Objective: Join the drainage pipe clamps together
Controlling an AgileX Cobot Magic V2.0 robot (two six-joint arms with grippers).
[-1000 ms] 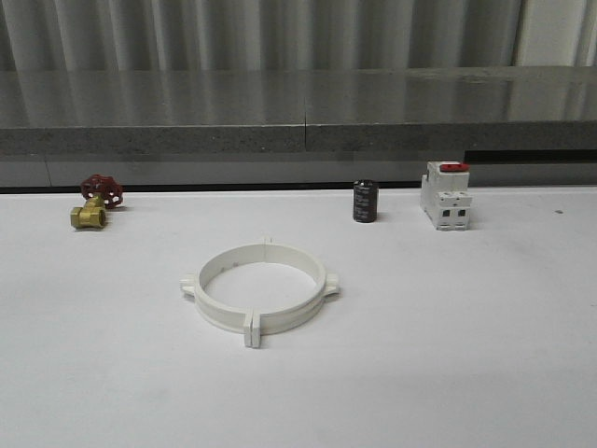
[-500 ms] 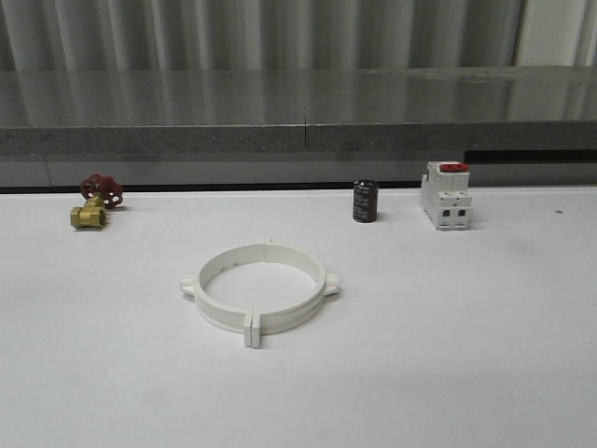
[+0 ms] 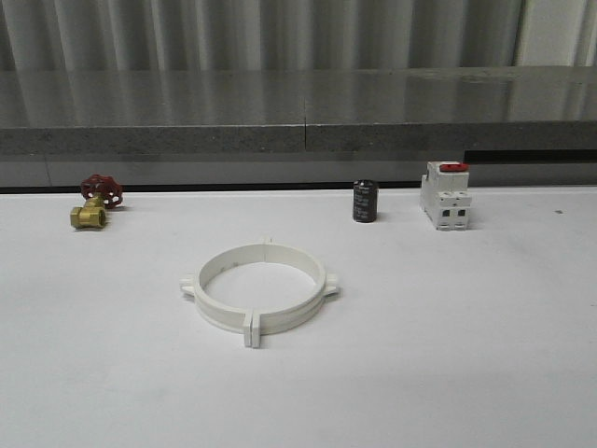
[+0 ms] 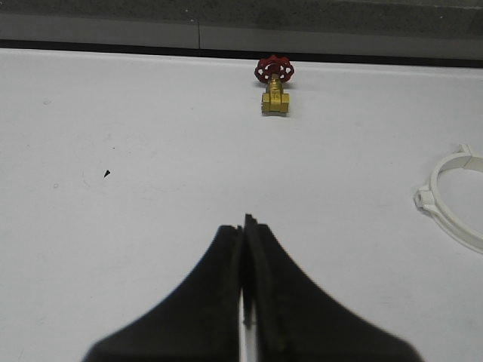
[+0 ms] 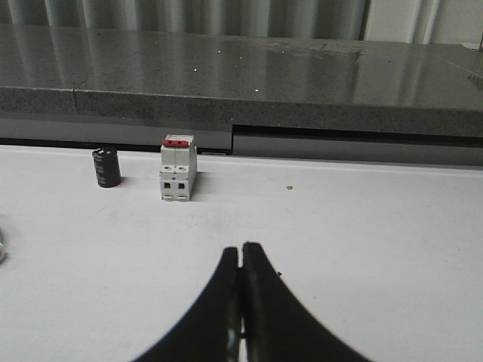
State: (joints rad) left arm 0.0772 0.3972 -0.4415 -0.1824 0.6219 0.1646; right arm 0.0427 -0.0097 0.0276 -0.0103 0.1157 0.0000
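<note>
The two white drainage pipe clamps (image 3: 260,288) lie on the white table as one closed ring, their end tabs meeting at the near side and at the far side, with small lugs sticking out left and right. Part of that ring (image 4: 455,198) shows at the edge of the left wrist view. My left gripper (image 4: 245,224) is shut with nothing between its fingers, well away from the ring. Above bare table, my right gripper (image 5: 241,249) is shut and empty too.
A brass valve with a red handwheel (image 3: 95,201) sits at the back left. A black cylinder (image 3: 365,201) and a white switch block with a red top (image 3: 445,195) stand at the back right. A grey ledge (image 3: 298,112) runs along the table's far edge.
</note>
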